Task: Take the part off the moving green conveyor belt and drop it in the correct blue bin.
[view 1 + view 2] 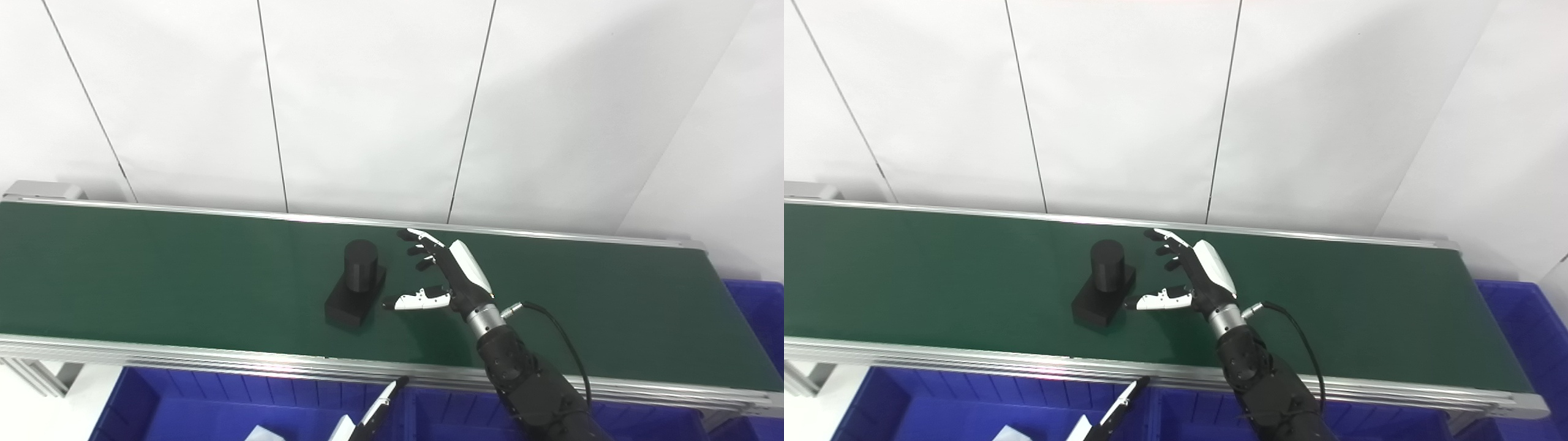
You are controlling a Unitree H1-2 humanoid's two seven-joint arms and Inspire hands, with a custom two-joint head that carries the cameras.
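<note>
I hold my right hand just beside the black part on the belt, fingers spread wide, ready to grasp it.

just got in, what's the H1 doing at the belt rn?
The right hand is open above the green conveyor belt, fingers spread, just right of the black part, a cylinder on a block base. It isn't gripping it yet; the thumb tip sits close to the base. The left hand waits low by the blue bins in front, mostly out of frame.
</note>
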